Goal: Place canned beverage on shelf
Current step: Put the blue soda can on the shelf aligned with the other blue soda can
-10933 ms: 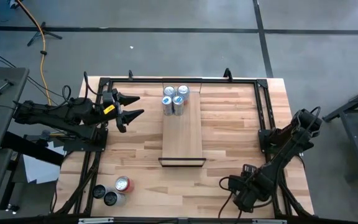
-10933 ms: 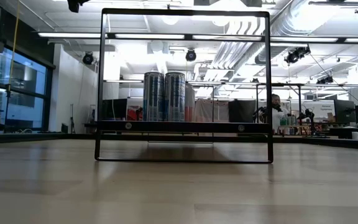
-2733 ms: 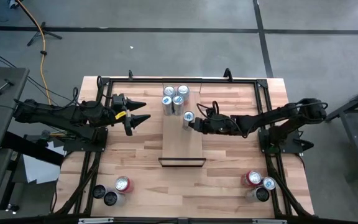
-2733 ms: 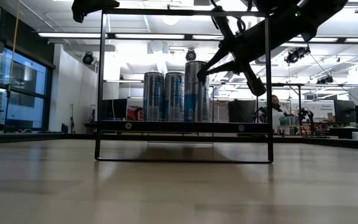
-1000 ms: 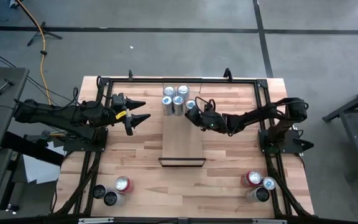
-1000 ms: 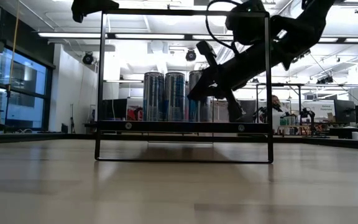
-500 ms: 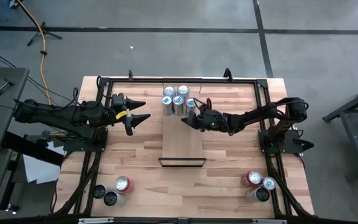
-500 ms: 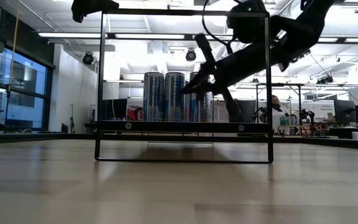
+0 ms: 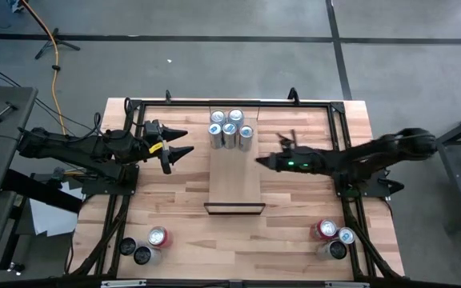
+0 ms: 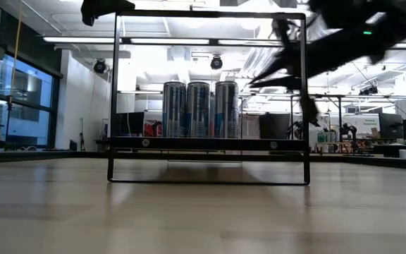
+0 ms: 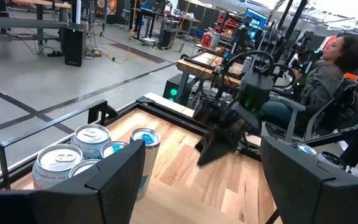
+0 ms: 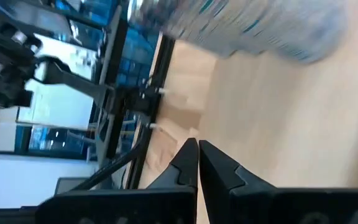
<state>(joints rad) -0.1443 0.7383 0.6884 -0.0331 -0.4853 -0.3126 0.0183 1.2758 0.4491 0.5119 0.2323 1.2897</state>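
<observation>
I note the right tool, clenched empty, has backed off the shelf; fifth can stands beside the cluster. Left tool waits released.

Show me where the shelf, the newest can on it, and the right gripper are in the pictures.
shelf (image 9: 235,178): high view, bare plank surface.
newest can (image 9: 246,133): high view, its lid, rightmost in the cluster.
right gripper (image 9: 260,162): high view, its shut fingertips, beside the shelf.
</observation>
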